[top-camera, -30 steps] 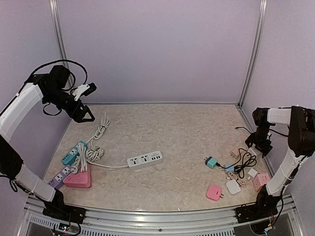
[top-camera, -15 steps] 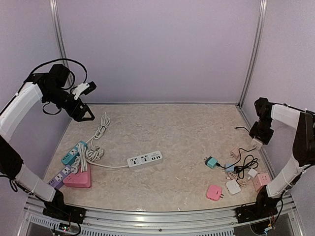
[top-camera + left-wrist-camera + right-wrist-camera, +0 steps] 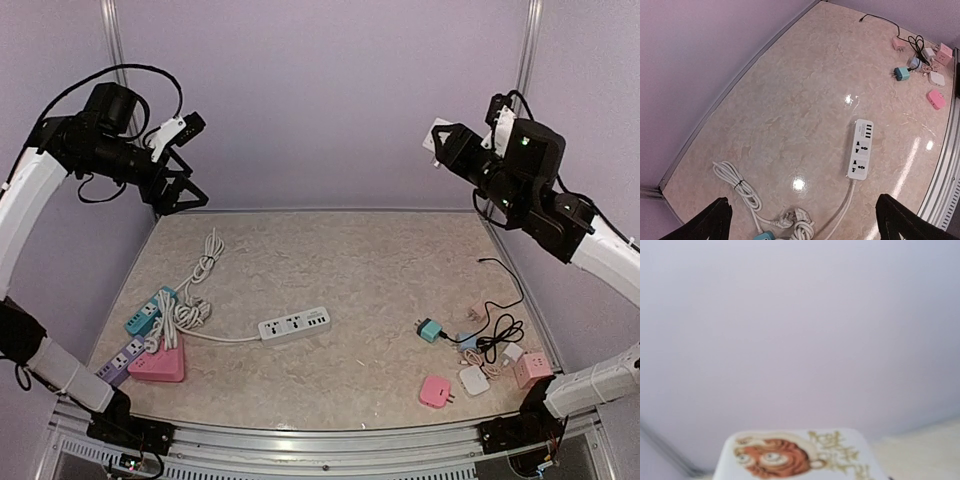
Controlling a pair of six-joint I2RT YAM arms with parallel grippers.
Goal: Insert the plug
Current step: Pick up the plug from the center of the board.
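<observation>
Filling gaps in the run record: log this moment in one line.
left gripper: open, empty, raised | right gripper: shut on white charger, raised | white power strip: on table, sockets empty

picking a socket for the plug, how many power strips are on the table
4: white power strip in the middle; teal power strip and purple power strip at the left edge; pink triangular power strip beside the purple. Cords may hide others.
</observation>
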